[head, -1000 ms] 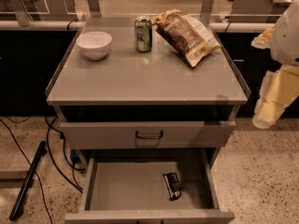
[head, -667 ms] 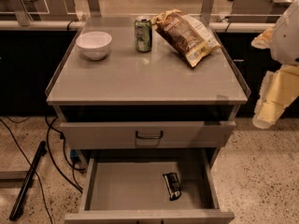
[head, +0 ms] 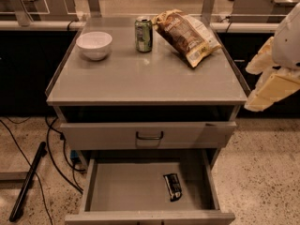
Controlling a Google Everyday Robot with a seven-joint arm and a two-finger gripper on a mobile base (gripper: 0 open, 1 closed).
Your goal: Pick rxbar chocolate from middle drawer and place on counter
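Observation:
The rxbar chocolate, a small black bar with white print, lies flat on the floor of the open middle drawer, right of centre. The grey counter is the cabinet's top above it. My gripper hangs with the white and cream arm at the right edge of the view, beside the counter's right side and well above and to the right of the bar. It holds nothing that I can see.
On the counter stand a white bowl at the back left, a green soda can and a tan-and-brown chip bag at the back right. A grey drawer with a dark handle sits above the open one. Cables and a black pole lie on the floor at the left.

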